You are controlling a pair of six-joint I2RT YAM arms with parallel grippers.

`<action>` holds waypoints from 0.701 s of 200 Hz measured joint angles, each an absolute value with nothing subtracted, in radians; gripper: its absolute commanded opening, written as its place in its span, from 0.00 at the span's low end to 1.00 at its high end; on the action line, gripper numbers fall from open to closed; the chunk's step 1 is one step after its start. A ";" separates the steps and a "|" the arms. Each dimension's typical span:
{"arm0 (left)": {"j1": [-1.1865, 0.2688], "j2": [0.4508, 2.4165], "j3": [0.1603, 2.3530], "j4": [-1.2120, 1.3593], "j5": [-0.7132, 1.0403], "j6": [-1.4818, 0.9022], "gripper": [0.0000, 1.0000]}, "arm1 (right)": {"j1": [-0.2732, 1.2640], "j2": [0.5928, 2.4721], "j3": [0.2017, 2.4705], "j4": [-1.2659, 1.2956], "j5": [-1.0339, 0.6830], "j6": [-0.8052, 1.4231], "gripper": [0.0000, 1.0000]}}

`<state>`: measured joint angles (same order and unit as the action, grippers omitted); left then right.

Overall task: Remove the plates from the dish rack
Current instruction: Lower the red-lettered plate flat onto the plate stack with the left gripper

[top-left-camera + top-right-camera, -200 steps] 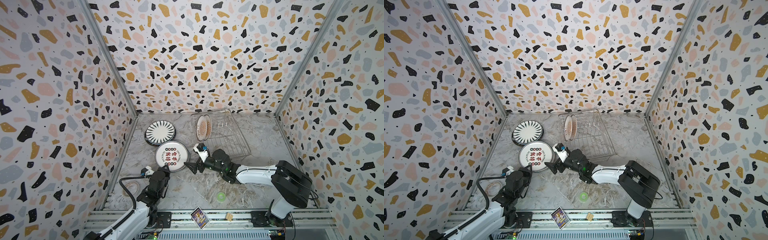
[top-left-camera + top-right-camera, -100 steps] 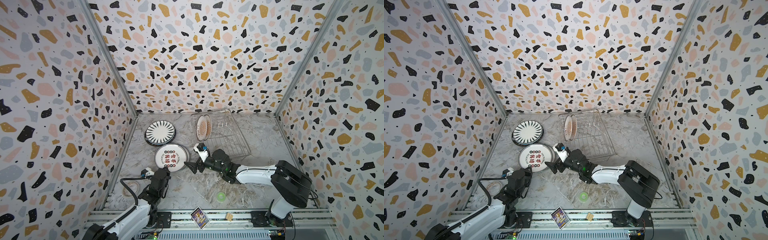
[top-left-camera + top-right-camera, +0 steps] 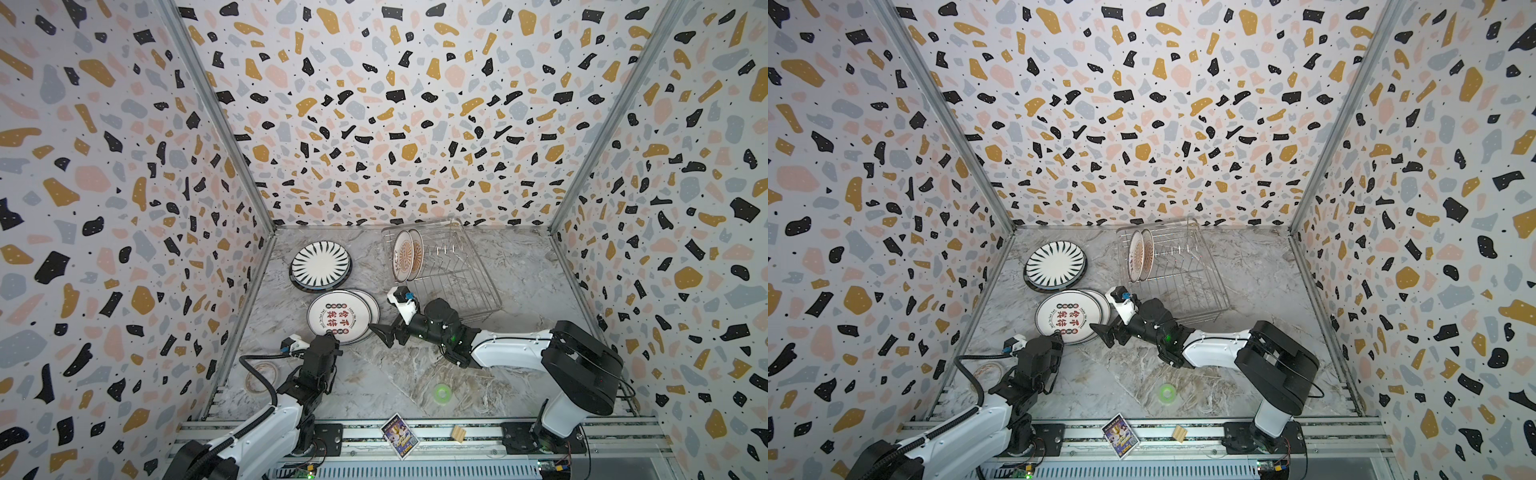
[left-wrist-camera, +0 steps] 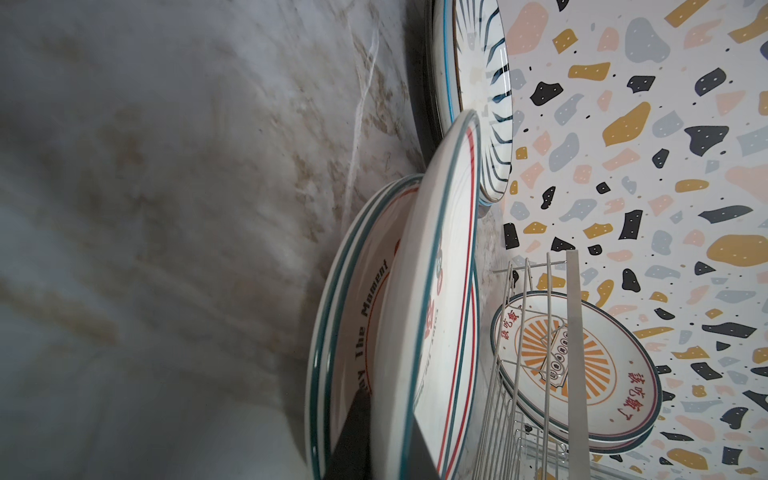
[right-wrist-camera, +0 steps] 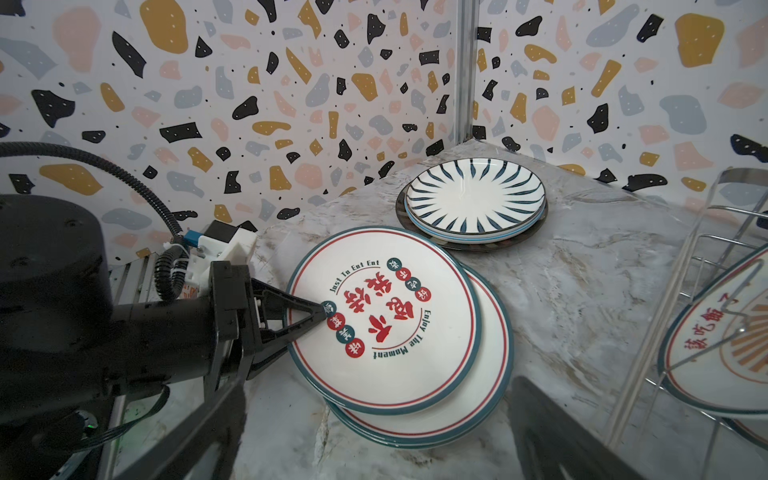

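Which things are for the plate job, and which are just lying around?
For the job: dish rack, sunburst plates in it, striped plates, lettered plates, top one in the left gripper.
Just lying about: green ring, card, wooden block, pale ring.

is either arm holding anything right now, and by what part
The left gripper pinches the top red-lettered plate by its rim nearest that arm, fingers above and below the edge. The right gripper is open and holds nothing.
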<state>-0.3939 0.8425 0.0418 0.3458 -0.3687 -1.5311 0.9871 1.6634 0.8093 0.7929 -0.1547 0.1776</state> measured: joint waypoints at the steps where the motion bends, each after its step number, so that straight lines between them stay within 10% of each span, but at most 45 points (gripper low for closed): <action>1: -0.394 0.843 0.043 0.346 -0.369 -1.531 0.13 | 0.987 1.663 0.809 0.793 -0.154 0.178 0.99; 140: -0.394 0.862 0.067 0.366 -0.353 -1.484 0.38 | 0.987 1.663 0.809 0.793 -0.123 0.178 1.00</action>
<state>-0.3939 0.8623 0.0666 0.3664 -0.3527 -1.4837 0.9871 1.6634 0.8093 0.7925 -0.1230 0.1776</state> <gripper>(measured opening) 0.378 0.995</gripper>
